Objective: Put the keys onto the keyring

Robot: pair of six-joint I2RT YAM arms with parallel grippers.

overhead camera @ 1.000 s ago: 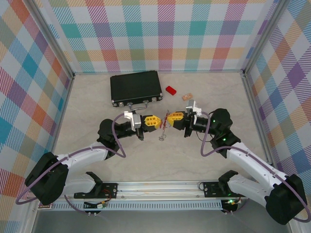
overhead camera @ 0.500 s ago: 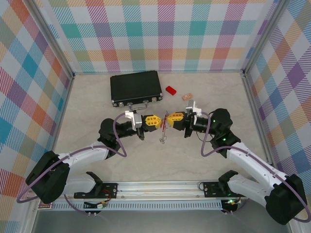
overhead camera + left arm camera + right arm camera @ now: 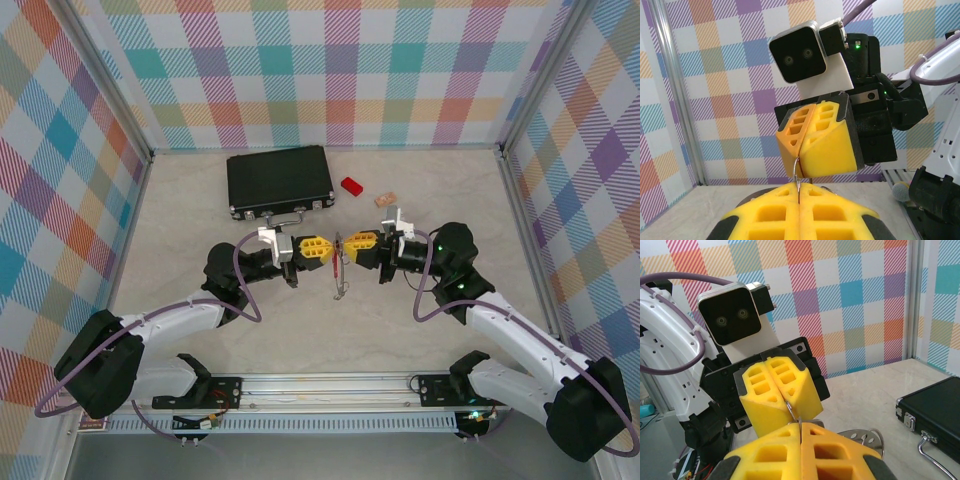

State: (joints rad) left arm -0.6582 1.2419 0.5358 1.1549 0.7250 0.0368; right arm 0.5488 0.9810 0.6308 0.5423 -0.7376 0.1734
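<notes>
At centre of beige tabletop [image 3: 450, 200], plaid walls [image 3: 330, 70] around: left gripper [image 3: 328, 250], right gripper [image 3: 346, 242], jaws both pinched shut on keyring [image 3: 340, 280]; black case [image 3: 279, 178], 11 o'clock

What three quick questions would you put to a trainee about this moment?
1. True or false: the black case lies shut at the far end of the table.
2. What do the left gripper and the right gripper pinch between them? A) the red block B) the thin wire of the keyring C) the handle of the case
3. Fill in: both sets of jaws are ___.
Key: 1 true; 2 B; 3 shut.
</notes>
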